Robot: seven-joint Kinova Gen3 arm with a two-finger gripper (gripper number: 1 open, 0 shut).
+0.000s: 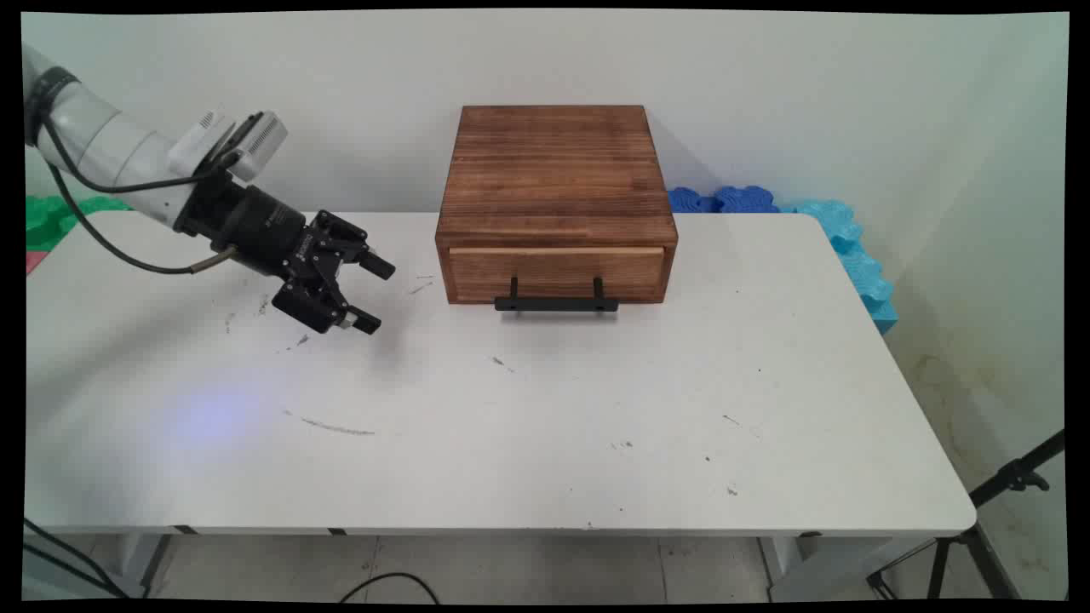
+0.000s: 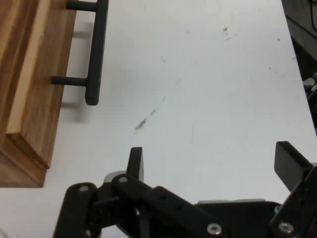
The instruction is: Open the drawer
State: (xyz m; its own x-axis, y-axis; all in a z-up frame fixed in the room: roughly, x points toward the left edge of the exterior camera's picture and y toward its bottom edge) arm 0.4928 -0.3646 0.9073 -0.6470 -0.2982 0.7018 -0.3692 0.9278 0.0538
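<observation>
Black two-finger gripper (image 1: 372, 295) hovering low over the left part of the white table (image 1: 545, 426), fingers spread wide and holding nothing, pointed rightward toward the wooden drawer box (image 1: 555, 183). Box set at the table's back middle against the wall, well apart from the fingertips; drawer front (image 1: 555, 272) flush and shut, with a black bar handle (image 1: 557, 302) standing off it on two posts. In the hand view, handle (image 2: 95, 49) and box corner (image 2: 25, 148) at the upper left, bare scuffed tabletop ahead between the parted fingers (image 2: 135, 161). Grey scuff marks (image 1: 336, 426) scattered over the tabletop near the gripper. Blue foam pieces (image 1: 817, 221) behind the table's far right corner, green foam (image 1: 51, 217) at far left, tripod leg (image 1: 1005, 485) at lower right
</observation>
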